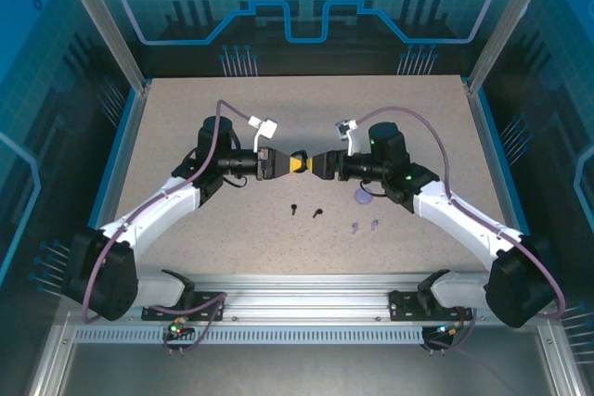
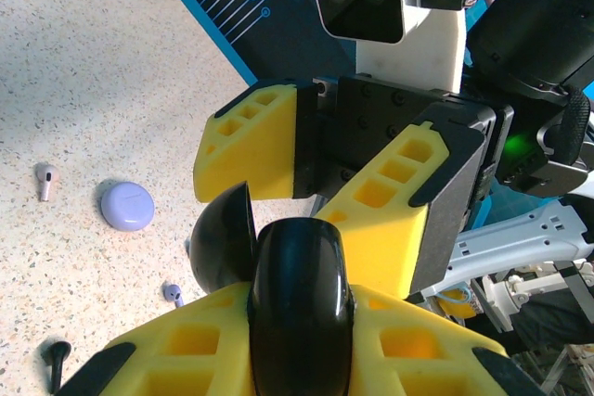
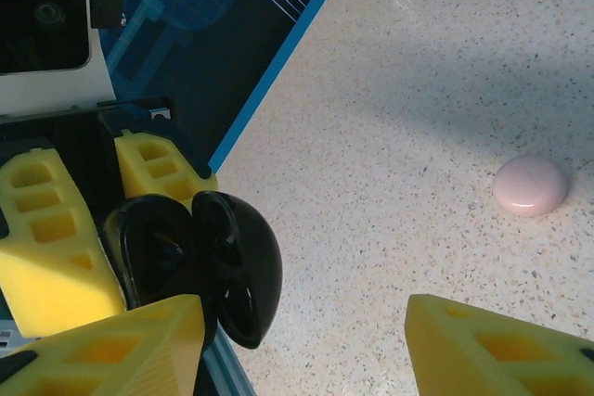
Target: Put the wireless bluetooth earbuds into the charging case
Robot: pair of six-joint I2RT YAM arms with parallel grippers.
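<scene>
My left gripper (image 1: pixel 289 164) (image 2: pixel 302 322) is shut on the body of a black round charging case (image 2: pixel 301 303), held up above the table. The case's lid (image 2: pixel 224 240) (image 3: pixel 243 266) hangs open. My right gripper (image 1: pixel 310 164) (image 3: pixel 306 350) faces it tip to tip. It is open, with one yellow finger (image 3: pixel 111 350) beside the lid and the other far off. On the table lie two black earbuds (image 1: pixel 294 210) (image 1: pixel 316 213) and two lilac earbuds (image 1: pixel 355 227) (image 1: pixel 375 223). In the left wrist view I see a pale earbud (image 2: pixel 44 179), a lilac one (image 2: pixel 173 294) and a black one (image 2: pixel 56 359).
A closed lilac case (image 1: pixel 364 198) (image 2: pixel 126 205) lies just under the right arm. A closed pale pink case (image 3: pixel 530 185) rests on the speckled table (image 1: pixel 186 108). Blue walls ring the table.
</scene>
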